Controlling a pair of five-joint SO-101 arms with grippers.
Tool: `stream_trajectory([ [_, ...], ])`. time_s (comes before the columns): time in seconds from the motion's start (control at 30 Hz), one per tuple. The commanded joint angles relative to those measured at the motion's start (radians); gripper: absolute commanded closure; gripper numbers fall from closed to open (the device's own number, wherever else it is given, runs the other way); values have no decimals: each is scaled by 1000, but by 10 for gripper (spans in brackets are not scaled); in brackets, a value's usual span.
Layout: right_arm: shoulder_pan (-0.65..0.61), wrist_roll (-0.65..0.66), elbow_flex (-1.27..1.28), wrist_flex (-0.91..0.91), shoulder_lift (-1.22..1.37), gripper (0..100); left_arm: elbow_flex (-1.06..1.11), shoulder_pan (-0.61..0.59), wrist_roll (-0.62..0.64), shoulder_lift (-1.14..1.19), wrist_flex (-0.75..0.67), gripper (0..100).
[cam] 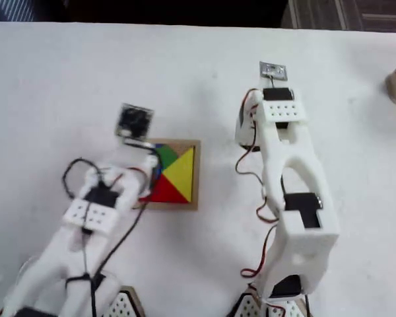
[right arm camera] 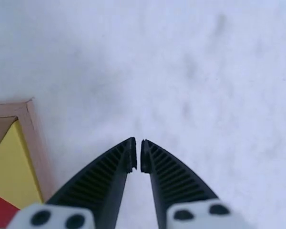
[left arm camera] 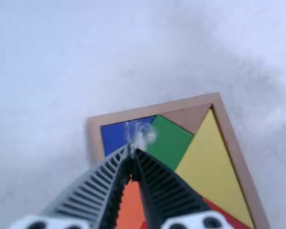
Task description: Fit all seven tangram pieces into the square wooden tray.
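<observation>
We see the left gripper (left arm camera: 132,152) with its jaws pressed together and nothing between them. The tips are poised over the square wooden tray (left arm camera: 152,109), just where the blue piece (left arm camera: 115,135) meets the green piece (left arm camera: 169,143). We judge that the closed jaws serve here as a blunt poker, better suited to nudging a piece flat than to lifting one. Whether the tips touch the wood we cannot tell.

Under the jaws lies the orange piece (left arm camera: 131,207). Beyond the green one, farther from the tips, sit a tan triangle (left arm camera: 190,117) of bare tray floor, the yellow piece (left arm camera: 209,167) and a sliver of the red piece (left arm camera: 229,219). Five colours of piece show; others may lie hidden beneath the fingers. The pieces leave a triangular gap ahead of the tips, so the task seems not yet done.

The right gripper (right arm camera: 137,155) has its jaws drawn nearly together, empty, over the bare table (right arm camera: 205,71), with the tray's rim off to one side and apart — kept out of the way, we think. Open table lies ahead of the right jaws. The raised rim is the one edge to catch on, so lifting clear looks safer than sliding out.
</observation>
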Motion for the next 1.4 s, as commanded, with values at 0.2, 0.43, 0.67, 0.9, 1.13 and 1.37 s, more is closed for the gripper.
stream_trajectory([
  [0.2, -8, 23, 565, -303, -550, 981, 232, -208, -15, -331, 9, 977],
  [0.43, 137, 227, 987, -417, -894, 981, 465, -394, -15, -653, 17, 974],
  [0.67, 248, 443, 1298, -437, -1257, 978, 496, -414, -15, -960, 334, 974],
  [0.9, 154, 537, 1504, -262, -1629, 978, 491, -414, -15, -1185, 704, 973],
  [1.13, 134, 537, 1636, -47, -2017, 978, 491, -414, -12, -1171, 796, 974],
  [1.37, 62, 540, 1763, -101, -2089, 977, 491, -414, -14, -1171, 907, 975],
])
